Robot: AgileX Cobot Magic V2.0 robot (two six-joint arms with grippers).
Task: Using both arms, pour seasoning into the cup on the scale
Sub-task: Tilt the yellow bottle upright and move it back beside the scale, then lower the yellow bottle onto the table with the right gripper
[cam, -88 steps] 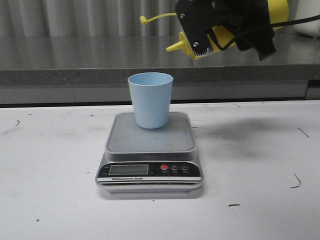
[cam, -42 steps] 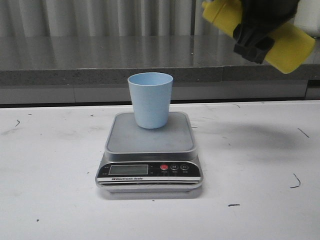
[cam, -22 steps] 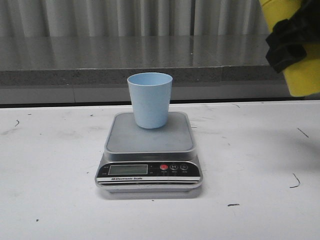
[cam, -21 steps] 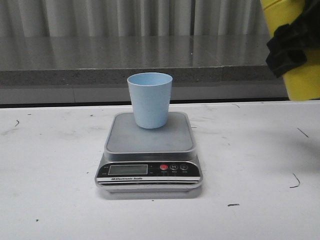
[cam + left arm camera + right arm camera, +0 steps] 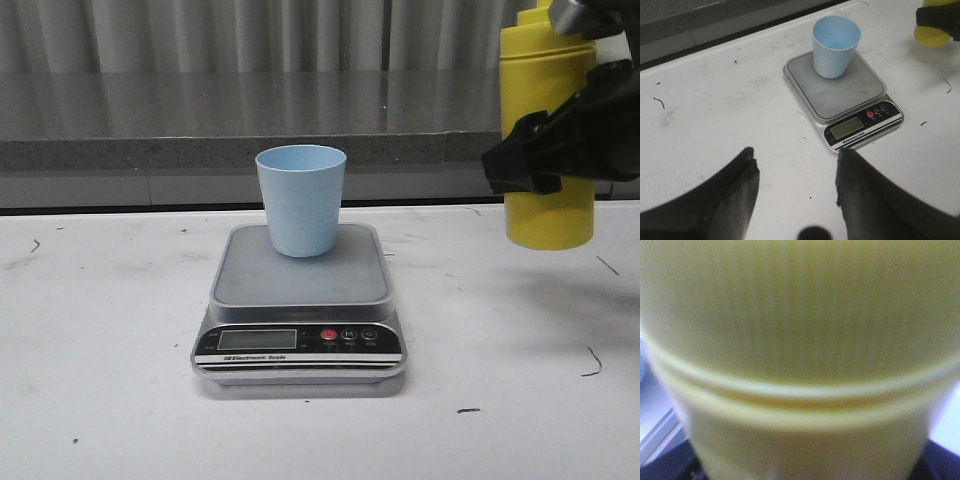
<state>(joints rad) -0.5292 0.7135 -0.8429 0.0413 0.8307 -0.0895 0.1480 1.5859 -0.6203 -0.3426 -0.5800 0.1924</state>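
Observation:
The light blue cup [image 5: 300,200] stands upright on the grey platform of the scale [image 5: 300,285], toward its back edge; both also show in the left wrist view, the cup [image 5: 836,46] and the scale [image 5: 850,100]. My right gripper [image 5: 560,150] is shut on the yellow seasoning bottle [image 5: 547,100], holding it upright above the table, right of the scale. The bottle [image 5: 800,340] fills the right wrist view; its nozzle is out of view. My left gripper [image 5: 795,170] is open and empty, over bare table near the scale's front left.
The white table [image 5: 100,350] carries small dark marks. A grey ledge [image 5: 200,130] and corrugated wall run behind it. The yellow bottle's base shows at the far corner of the left wrist view [image 5: 932,35].
The right gripper has swung the bottle from tilted over the cup, nozzle left, back to upright and lowered it at the right of the scale. The cup and scale have not moved.

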